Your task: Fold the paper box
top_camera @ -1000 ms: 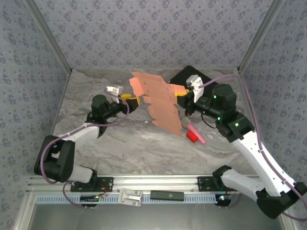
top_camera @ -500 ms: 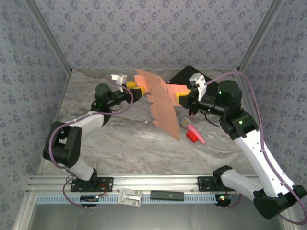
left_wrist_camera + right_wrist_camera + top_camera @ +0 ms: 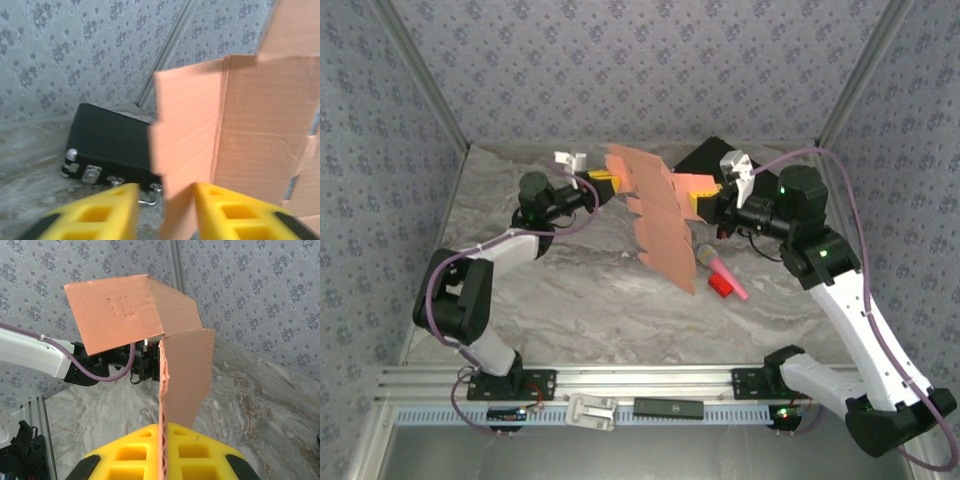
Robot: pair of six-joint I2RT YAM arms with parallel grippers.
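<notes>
Yellow R fingers (image 3: 200,460) are pressed shut on an edge of the salmon-orange thin cardboard paper box (image 3: 150,315). It is held as a part-bent sheet in the air above the grey marbled table (image 3: 570,290). Yellow L fingers (image 3: 230,212) are spread w/ a flap betw. them; a black case w/ metal latches (image 3: 110,145) is seen behind.

Lab robot booth: patterned walls (image 3: 640,70), aluminium rail (image 3: 650,378).

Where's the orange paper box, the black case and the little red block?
paper box (image 3: 660,232), top view, middle of the sheet.
black case (image 3: 112,142), left wrist view, its dark side.
red block (image 3: 720,285), top view, its top.
</notes>
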